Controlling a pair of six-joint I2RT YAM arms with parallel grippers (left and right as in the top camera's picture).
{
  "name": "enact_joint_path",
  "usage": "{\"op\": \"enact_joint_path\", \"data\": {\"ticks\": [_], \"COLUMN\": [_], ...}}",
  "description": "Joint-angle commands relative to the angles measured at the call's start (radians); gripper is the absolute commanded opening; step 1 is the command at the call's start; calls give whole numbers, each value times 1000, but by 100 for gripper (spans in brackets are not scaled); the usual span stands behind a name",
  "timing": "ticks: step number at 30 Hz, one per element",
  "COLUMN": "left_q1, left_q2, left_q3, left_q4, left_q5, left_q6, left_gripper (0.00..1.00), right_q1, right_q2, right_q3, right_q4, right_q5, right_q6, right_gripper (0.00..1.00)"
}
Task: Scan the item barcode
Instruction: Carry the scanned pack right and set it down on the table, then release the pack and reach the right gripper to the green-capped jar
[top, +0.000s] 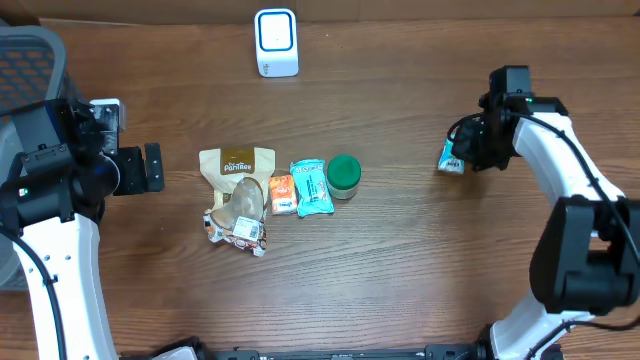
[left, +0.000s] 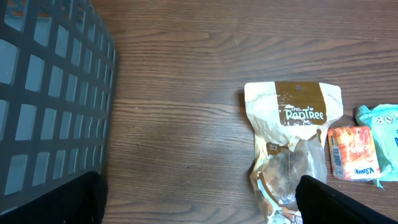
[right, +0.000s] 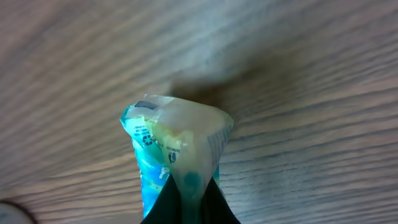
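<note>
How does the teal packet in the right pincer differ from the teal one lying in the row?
The held packet is pinched in the right pincer, off alone; the lying packet rests flat beside an orange carton. The held packet looks crumpled, the lying packet spread out. Both are teal.

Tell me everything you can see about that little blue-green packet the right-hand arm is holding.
The packet is a small, crinkly wrapper, plastic film by its look, teal with a pale whitish end and tiny printing too small to read. The right gripper is shut on its near end, pinching it from both sides. It is over the right side of the wooden table and seems lifted clear of it, though I cannot be sure. A barcode shows on the whitish end.
</note>
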Motion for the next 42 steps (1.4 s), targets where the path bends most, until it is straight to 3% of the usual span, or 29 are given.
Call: {"op": "enact_joint_path", "data": {"ticks": [1,13,15,18,20,25,29,31,37,42], "left_q1": [0,0,0,0,0,0,0,0,0,0], "left_q2": [-2,-2,-2,-2,-2,-2,-2,-2,-2,-2], "left_q3": [11,11,11,11,11,11,11,11,11,11], "left_q4": [0,0,0,0,0,0,0,0,0,0], "left_q5": [-3,-3,-3,-3,-3,-3,-3,-3,-3,-3], "left_q6": [-15,-15,-15,-15,-15,-15,-15,-15,-15,-15], "left_gripper": [100,99,100,99,100,100,100,100,100,100], "right_q1": [-10,-45,-47,-47,-47,-45,-15,21,187,313], "right_q2": [39,66,66,66,66,64,49,38,30,33], "right_q3": [-4,-4,-4,-3,4,121,275,332,387,385], "right_q4": [0,-21,-24,-27,-33,-136,-262,-301,-340,-327], "right_q5": [16,34,34,34,34,26,-84,-138,-142,-143], "right_q6": [4,4,3,0,0,0,-85,-136,-170,-158], "right_gripper": [5,10,24,58,70,71,58,57,78,81]}}
